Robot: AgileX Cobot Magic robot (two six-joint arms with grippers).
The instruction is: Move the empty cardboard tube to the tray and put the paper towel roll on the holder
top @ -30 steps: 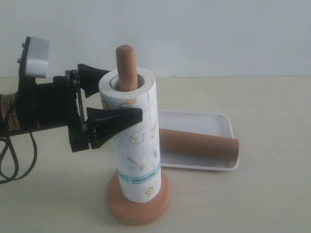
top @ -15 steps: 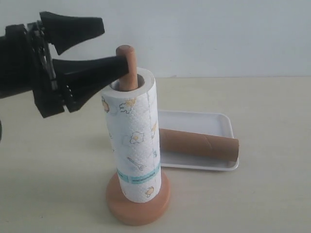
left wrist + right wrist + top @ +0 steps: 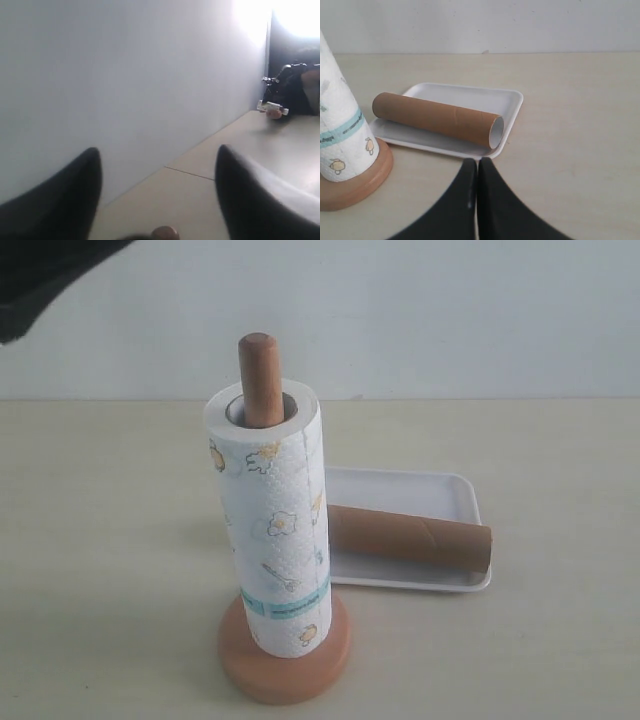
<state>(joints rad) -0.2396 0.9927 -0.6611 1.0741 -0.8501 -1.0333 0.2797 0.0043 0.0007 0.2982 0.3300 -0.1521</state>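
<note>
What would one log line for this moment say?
paper towel roll: on holder | cardboard tube: lying in tray | left gripper: open, empty | right gripper: shut, empty

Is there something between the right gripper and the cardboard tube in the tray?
Nothing visible does. Between the shut right gripper and the cardboard tube there is only bare table and the near rim of the white tray, in which the tube lies.
</note>
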